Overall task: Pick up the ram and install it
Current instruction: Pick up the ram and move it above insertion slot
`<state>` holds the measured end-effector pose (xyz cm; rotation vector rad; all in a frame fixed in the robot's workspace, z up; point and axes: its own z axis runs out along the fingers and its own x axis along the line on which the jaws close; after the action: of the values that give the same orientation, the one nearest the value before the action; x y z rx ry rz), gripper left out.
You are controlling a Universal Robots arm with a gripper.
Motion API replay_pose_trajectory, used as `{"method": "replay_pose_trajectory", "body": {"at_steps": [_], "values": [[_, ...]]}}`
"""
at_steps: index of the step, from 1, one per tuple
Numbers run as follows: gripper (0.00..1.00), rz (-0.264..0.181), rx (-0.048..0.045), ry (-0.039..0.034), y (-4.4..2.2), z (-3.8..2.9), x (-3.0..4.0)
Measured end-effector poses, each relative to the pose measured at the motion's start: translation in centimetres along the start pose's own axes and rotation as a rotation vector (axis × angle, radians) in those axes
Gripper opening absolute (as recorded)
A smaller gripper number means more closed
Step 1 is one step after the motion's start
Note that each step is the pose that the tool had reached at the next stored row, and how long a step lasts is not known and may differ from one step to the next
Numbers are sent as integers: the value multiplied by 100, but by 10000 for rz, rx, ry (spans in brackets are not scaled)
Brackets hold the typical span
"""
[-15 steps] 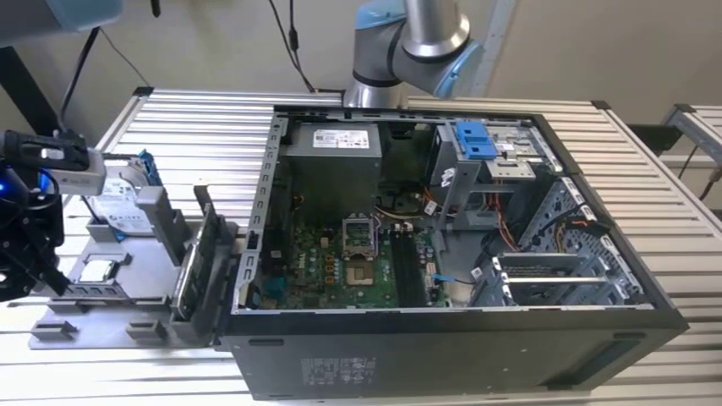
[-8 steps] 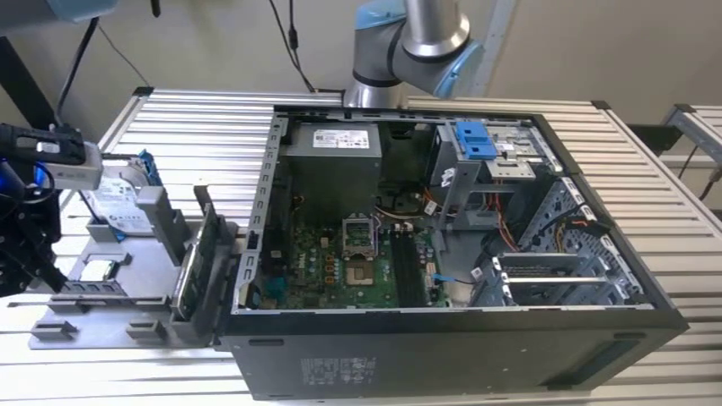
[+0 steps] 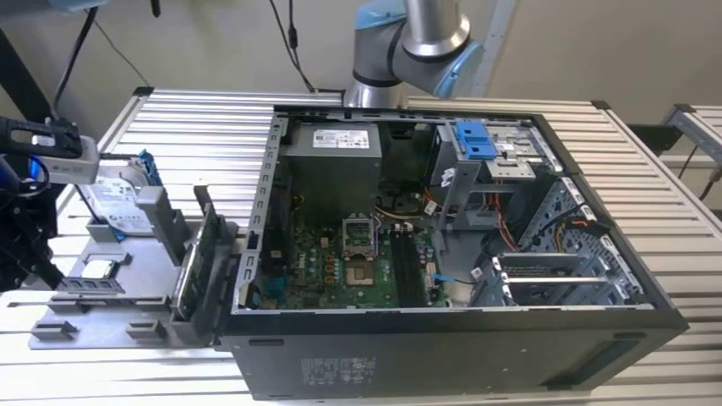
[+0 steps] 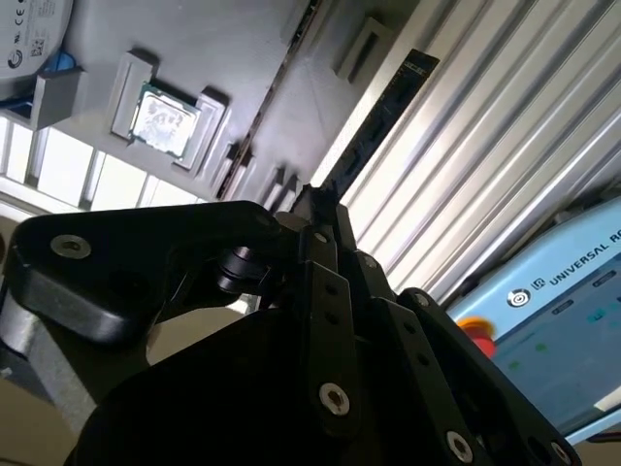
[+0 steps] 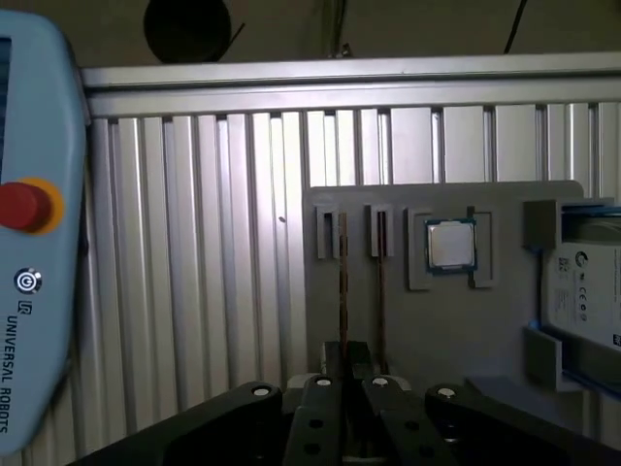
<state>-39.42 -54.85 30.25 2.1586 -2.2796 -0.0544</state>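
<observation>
We are starting at the gripper [image 5: 343, 357]: its fingers are pinching together on the near end of the ram [image 5: 343, 291]. The ram is a thin dark strip standing on edge over the grey tray [image 5: 485, 335], with its far end sitting by a slotted post. It is being held clear of the tray. A second dark strip [image 5: 381, 291] is standing just beside it, parallel and not touching.

Next along the tray, a square silver chip [image 5: 450, 244] is lying in its own pocket. Past that, a hard drive [image 5: 582, 291] in a blue frame is resting in the end bay; in the exterior view it is sitting at 12 o'clock from the chip. A light-blue handset [image 5: 34, 243] with a red button is sitting off the tray's side, by the slatted table [image 3: 203, 118].

At 3 o'clock from the tray, the open computer case [image 3: 451, 359] is lying on its side. It is holding a green board [image 3: 327, 271] and, at its 1 o'clock corner, a metal cage with blue clips [image 3: 474, 139]. The case wall is standing between tray and board. The arm [image 3: 418, 34] is rising at 12 o'clock behind the case.
</observation>
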Motion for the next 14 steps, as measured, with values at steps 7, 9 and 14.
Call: {"method": "replay_pose_trajectory", "body": {"at_steps": [7, 9, 14], "values": [[14, 0, 0, 0, 2, -60, -1], [14, 0, 0, 0, 2, -78, -2], [14, 0, 0, 0, 3, -121, -3]]}}
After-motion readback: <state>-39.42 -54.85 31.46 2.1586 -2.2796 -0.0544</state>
